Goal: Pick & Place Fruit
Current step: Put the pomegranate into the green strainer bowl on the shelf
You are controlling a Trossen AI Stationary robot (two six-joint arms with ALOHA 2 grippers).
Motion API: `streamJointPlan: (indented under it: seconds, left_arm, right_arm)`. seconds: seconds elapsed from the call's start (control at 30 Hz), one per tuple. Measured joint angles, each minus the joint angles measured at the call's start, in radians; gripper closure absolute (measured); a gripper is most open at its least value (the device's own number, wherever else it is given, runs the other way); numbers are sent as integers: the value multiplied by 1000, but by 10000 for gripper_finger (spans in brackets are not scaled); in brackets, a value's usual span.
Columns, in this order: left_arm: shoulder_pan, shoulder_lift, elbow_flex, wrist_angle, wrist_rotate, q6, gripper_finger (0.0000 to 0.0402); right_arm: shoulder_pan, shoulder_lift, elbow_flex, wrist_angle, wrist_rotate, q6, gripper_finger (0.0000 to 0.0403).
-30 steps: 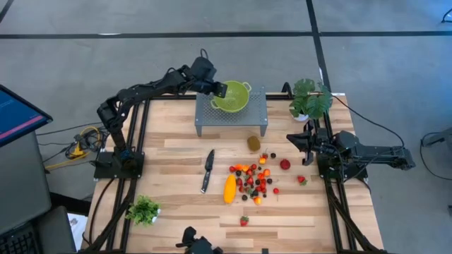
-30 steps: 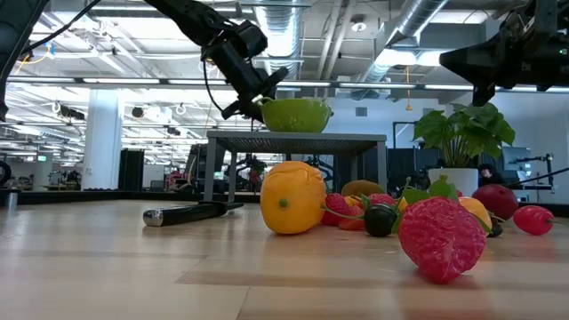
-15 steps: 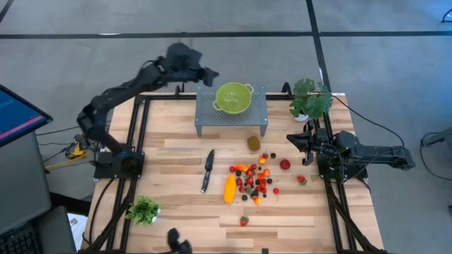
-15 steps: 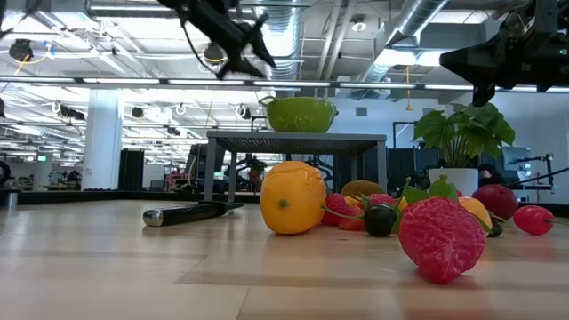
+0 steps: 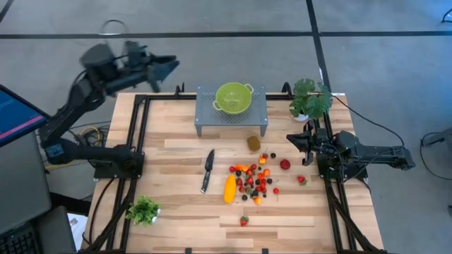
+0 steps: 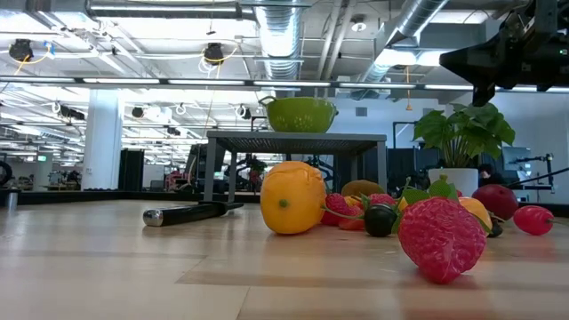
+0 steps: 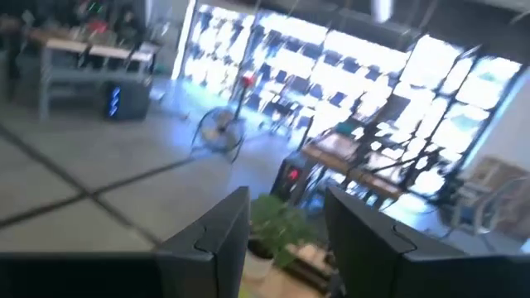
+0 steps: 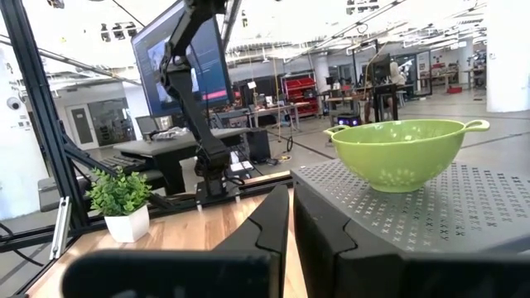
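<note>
While the left pincer (image 5: 168, 68) hangs part open and empty, raised beyond the bench's (image 5: 176, 169) far left corner, the right pincer (image 5: 291, 139) waits shut at the right edge near the fruit (image 5: 252, 182). Every piece appears to lie loose on the bench; the green colander (image 5: 232, 97) on its perforated stand (image 5: 258, 116) looks empty, so placing seems hardly begun.

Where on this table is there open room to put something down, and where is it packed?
Bare wood lies between the knife and the left rail, and along the near edge between the small plant and the lone strawberry. It is crowded in the fruit cluster beside the yellow-orange fruit.
</note>
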Motion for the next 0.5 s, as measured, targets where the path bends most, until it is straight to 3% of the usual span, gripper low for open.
streamJointPlan:
  seconds: [0.1,0.27,0.5]
  left_arm:
    - [-49,-53,0,-10,28,-4,256]
    - [-176,-76,0,-47,169,2,262]
    - [-393,-74,-123,-47,174,28,275]
  right_arm:
    - [0,0,0,1,0,0,386]
    - [0,0,0,3,0,0,386]
    - [0,0,0,3,0,29,386]
